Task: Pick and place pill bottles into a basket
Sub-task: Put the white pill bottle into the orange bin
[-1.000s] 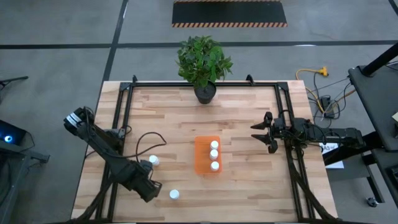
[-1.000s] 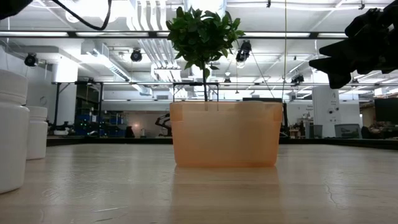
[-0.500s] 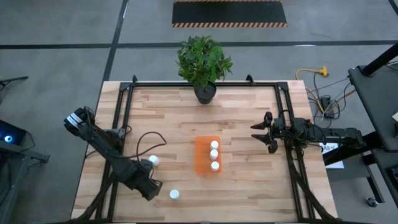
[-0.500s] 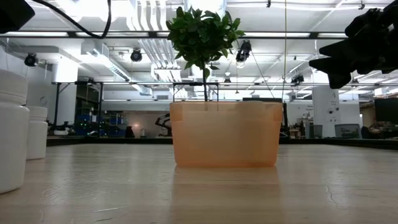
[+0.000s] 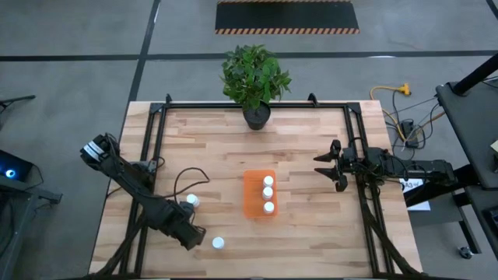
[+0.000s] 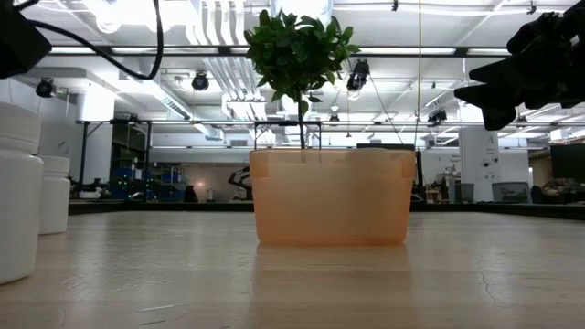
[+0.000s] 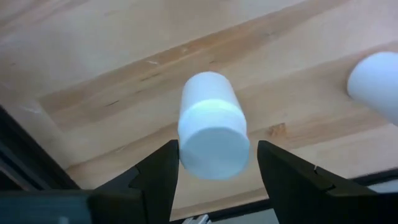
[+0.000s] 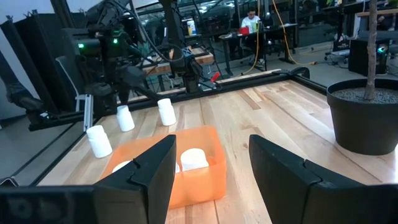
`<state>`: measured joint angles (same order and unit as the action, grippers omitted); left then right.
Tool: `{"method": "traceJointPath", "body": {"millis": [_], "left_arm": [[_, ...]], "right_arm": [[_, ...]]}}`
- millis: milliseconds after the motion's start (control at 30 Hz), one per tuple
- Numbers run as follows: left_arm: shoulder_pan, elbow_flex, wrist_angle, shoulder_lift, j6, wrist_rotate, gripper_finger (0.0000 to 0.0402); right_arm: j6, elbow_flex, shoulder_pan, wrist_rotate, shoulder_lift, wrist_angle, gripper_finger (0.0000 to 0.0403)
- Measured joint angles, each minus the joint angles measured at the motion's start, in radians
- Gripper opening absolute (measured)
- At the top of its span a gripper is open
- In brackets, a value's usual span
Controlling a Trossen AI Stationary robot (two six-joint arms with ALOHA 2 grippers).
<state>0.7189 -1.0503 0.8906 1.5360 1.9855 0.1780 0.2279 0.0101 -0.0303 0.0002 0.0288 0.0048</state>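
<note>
1. Three pill bottles (image 5: 268, 193) stand in a row inside the orange basket (image 5: 252, 194), which sits near the middle of the wooden table (image 5: 303, 148); in the right wrist view three more white bottles (image 8: 166, 111) stand on the bare wood beyond the basket
2. Left gripper (image 7: 214, 163) hangs low over the table's near-left part, its fingers (image 7: 158, 171) spread on either side of a standing bottle (image 7: 213, 133) (the cap sits between them, and I cannot tell whether they touch it)
3. Another bottle (image 5: 219, 243) stands just beside that gripper in the high view, toward the table's front edge
4. Right gripper (image 5: 336, 167) waits above the table's right side, well apart from the basket, fingers wide apart and holding nothing
5. Compared with a second ago, the left arm has crept slightly: in the low view its dark body (image 6: 20, 46) now shows lower at the top-left corner; bottles, basket and right arm lie as before
6. Behind the basket stands a potted plant (image 5: 254, 78) at the table's far edge
</note>
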Motion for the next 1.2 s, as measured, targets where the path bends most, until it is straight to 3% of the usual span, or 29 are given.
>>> {"method": "traceJointPath", "body": {"millis": [400,600,700,967,1200], "left_arm": [[0.0,0.013,0.0,0.0,0.023,0.024,0.0198],[0.0,0.012,0.0,0.0,0.015,0.028,0.0139],[0.0,0.011,0.0,0.0,0.011,0.028,0.0137],[-0.01,0.003,0.0,-0.001,-0.061,0.04,0.0137],[-0.059,0.003,0.011,-0.026,-0.216,0.081,0.0137]], "right_arm": [[0.0,0.0,0.0,0.0,0.0,0.0,0.0192],[0.0,0.0,0.0,0.0,0.0,0.0,0.0192],[0.0,0.0,0.0,0.0,0.0,0.0,0.0192],[0.0,0.0,0.0,0.0,0.0,0.0,0.0192],[0.0,0.0,0.0,0.0,0.0,0.0,0.0192]]}}
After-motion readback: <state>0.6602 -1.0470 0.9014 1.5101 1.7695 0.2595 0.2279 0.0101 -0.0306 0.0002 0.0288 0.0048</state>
